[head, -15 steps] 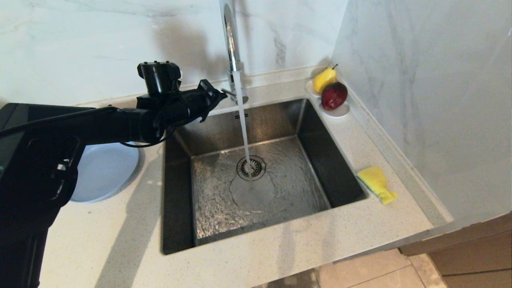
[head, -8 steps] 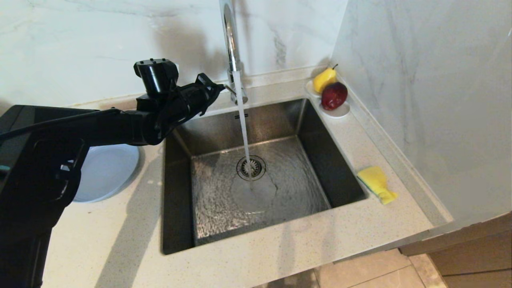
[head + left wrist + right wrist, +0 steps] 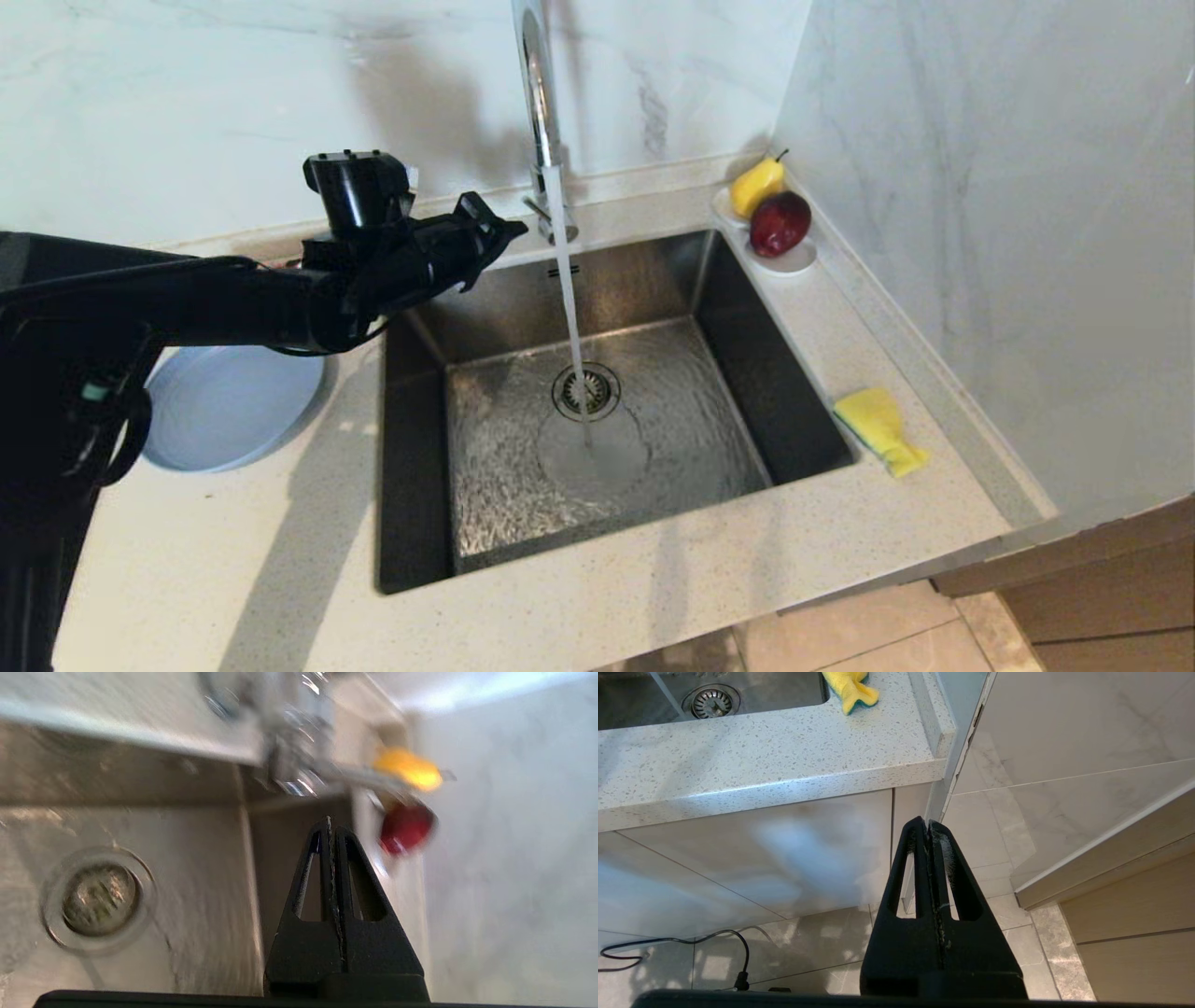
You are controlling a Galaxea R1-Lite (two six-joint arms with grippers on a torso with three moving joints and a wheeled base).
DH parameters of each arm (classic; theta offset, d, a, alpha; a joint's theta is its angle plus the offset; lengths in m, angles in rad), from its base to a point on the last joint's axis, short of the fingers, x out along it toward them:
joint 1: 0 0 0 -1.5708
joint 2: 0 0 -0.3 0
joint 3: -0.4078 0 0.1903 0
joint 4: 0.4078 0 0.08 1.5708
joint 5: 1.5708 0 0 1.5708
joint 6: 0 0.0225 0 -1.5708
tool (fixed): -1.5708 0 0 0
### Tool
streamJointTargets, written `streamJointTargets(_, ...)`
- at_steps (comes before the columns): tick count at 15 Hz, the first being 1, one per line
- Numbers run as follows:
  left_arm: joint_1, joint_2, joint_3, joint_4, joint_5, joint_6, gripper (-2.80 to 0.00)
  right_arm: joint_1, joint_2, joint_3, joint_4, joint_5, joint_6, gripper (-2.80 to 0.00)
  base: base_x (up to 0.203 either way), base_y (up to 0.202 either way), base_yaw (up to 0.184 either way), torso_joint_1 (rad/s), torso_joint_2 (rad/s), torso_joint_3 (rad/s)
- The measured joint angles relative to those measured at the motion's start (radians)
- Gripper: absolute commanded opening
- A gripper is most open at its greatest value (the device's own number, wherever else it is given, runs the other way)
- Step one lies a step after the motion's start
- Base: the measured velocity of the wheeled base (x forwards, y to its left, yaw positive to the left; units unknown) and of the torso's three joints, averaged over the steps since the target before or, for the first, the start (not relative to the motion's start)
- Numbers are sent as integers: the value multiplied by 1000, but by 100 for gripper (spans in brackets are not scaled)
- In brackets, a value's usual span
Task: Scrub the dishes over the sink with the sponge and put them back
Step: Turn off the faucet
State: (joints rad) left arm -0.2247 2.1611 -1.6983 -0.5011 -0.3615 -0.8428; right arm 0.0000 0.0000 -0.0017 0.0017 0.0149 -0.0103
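The left gripper [image 3: 509, 228], fingers pressed together and empty, hangs over the back-left rim of the square stainless steel sink [image 3: 425, 523], just beside the tall chrome faucet [image 3: 540, 103] pouring water onto the drain. The waisted yellow sponge [image 3: 879, 429] lies on the speckled counter [image 3: 653, 597] at the sink's right, the wide grey-blue plate [image 3: 224, 411] at its left under the arm. The right gripper [image 3: 928, 826], also closed and empty, hangs parked in front of the counter edge.

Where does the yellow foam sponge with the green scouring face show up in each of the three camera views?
Head view: the yellow foam sponge lies on the speckled counter right of the steel sink, near the front corner.
Left wrist view: not in it; only the sink, faucet and fruit show.
Right wrist view: the sponge sits at the upper edge, on the counter beside the sink.
Shared landmark: the round drain strainer.
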Motion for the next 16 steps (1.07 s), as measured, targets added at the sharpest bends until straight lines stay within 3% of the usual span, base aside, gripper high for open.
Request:
streamJointTargets(3,-1,-67,45,9,-60,-10,-280,0,0,0,0,0,0,-280,0,0,0,0,0,0)
streamJointTargets(7,-7,-82,35,21,-61,-18,-280,0,0,0,0,0,0,-280,0,0,0,0,0,0)
streamJointTargets(11,-9,-49,-8,21,-61,-67,-280,0,0,0,0,0,0,-280,0,0,0,0,0,0)
streamJointTargets(16,-15,-5,-33,20,-63,-71,-280,0,0,0,0,0,0,-280,0,0,0,0,0,0)
